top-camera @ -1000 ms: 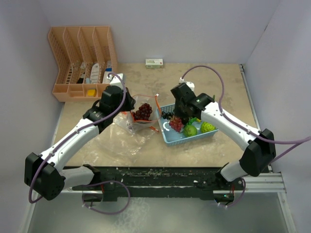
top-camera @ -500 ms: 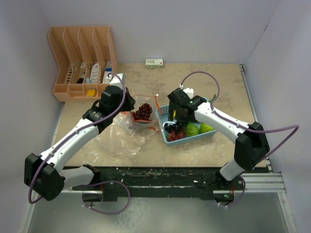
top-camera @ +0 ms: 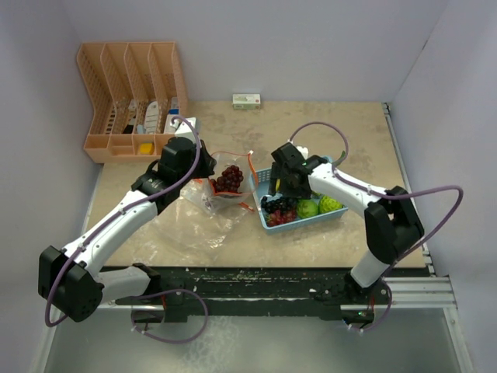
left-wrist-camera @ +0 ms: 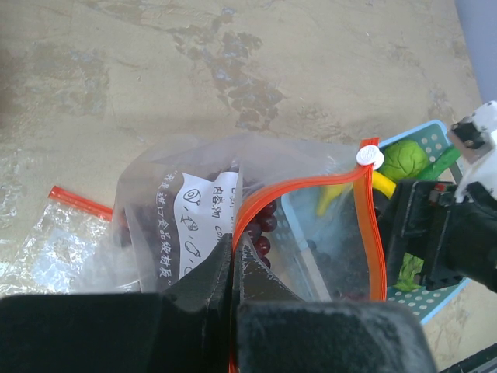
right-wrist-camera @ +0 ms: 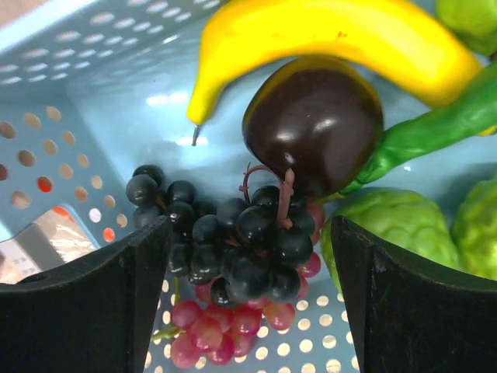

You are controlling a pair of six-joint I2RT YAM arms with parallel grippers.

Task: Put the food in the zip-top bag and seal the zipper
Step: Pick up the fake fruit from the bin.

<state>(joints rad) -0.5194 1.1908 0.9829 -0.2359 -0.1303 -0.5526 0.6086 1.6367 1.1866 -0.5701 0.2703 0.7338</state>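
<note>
The clear zip-top bag (top-camera: pixel 225 186) stands open left of the basket, with a red grape bunch (top-camera: pixel 230 178) inside. My left gripper (left-wrist-camera: pixel 234 247) is shut on the bag's mouth edge at the orange-red zipper (left-wrist-camera: pixel 311 180). In the top view the left gripper (top-camera: pixel 204 173) is at the bag's left side. My right gripper (right-wrist-camera: pixel 248 264) is open and low in the light-blue basket (right-wrist-camera: pixel 93 47). Its fingers stand on either side of a dark grape bunch (right-wrist-camera: pixel 248 241) lying on red grapes (right-wrist-camera: pixel 210 326). A banana (right-wrist-camera: pixel 326 39), a dark round fruit (right-wrist-camera: pixel 314 120), a green pepper (right-wrist-camera: pixel 435 132) and green fruits (right-wrist-camera: pixel 388 225) lie around them.
A second flat plastic bag (top-camera: pixel 194 229) lies on the table in front of the held bag. An orange divider rack (top-camera: pixel 132 93) stands at the back left and a small box (top-camera: pixel 247 100) at the back wall. Walls close in both sides.
My right gripper has gone from shut to open and moved down into the basket, around the dark grapes. The left arm and bag have not moved.
</note>
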